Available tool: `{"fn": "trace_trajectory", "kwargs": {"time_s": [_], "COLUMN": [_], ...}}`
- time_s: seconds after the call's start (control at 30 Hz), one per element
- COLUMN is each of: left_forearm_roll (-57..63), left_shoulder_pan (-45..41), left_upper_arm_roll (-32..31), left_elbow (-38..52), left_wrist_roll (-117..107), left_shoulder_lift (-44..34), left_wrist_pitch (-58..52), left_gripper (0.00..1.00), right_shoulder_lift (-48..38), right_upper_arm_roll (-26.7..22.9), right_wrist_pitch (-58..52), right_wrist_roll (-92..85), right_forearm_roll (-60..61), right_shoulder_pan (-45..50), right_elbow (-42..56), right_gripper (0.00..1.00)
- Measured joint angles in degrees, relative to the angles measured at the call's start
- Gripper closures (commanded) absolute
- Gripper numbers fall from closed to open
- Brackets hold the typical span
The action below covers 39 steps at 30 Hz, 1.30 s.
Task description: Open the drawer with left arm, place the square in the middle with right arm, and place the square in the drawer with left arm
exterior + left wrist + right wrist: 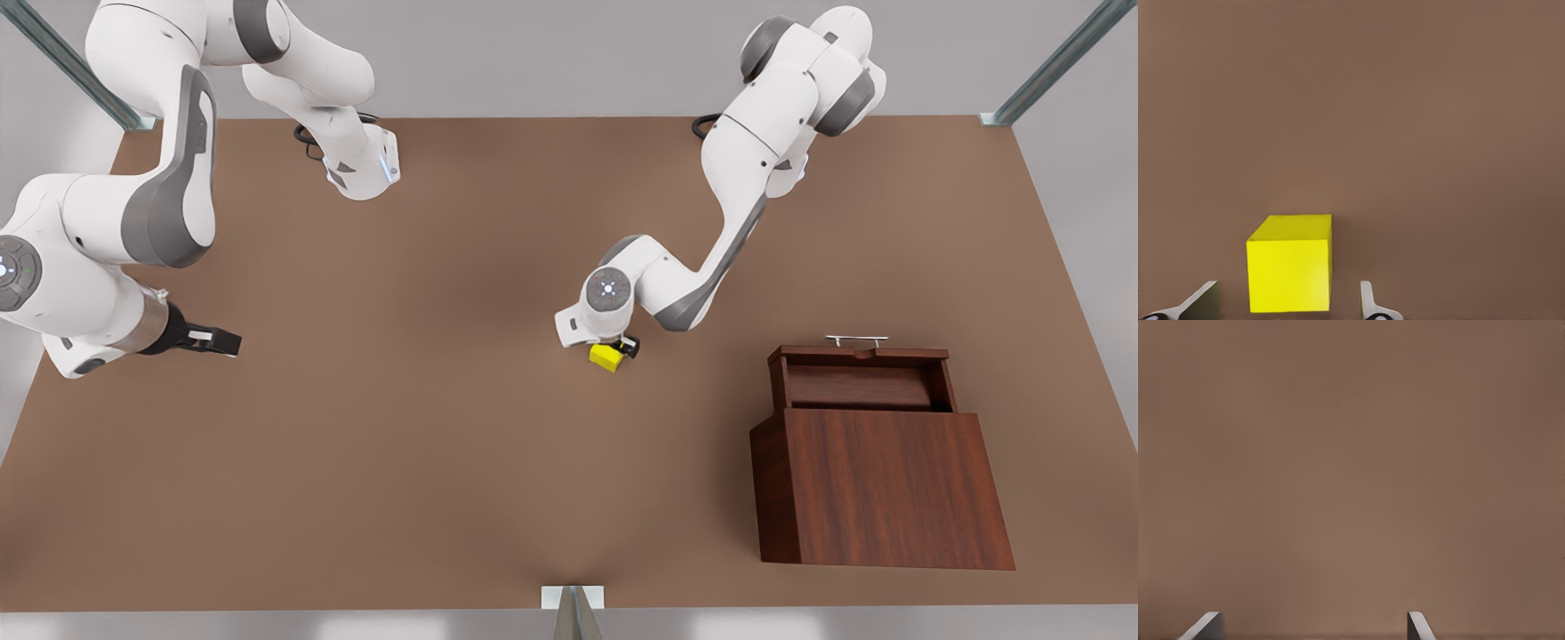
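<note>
Front view: square mid-table.

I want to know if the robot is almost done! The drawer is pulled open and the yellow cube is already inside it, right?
Not quite. The drawer is pulled open, but the yellow cube sits on the table, between the open fingers of the left tool. The front view shows this.
</note>
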Motion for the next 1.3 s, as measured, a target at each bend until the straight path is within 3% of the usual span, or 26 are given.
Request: {"fn": "trace_trajectory", "kwargs": {"time_s": [1.3], "left_forearm_roll": [0.53], "left_shoulder_pan": [-0.27], "left_upper_arm_roll": [0.61], "left_elbow": [-2.24], "left_wrist_roll": [-0.17], "left_shoulder_lift": [5.12], "left_wrist_pitch": [7.21], "left_gripper": [0.0], "right_shoulder_lift": [0.18], "right_upper_arm_roll": [0.05], "right_wrist_pitch": [0.53], "right_wrist_roll": [0.0], "right_forearm_roll": [0.44], "right_shoulder_pan": [-0.47], "right_elbow": [0.0], "right_gripper": [0.0]}}
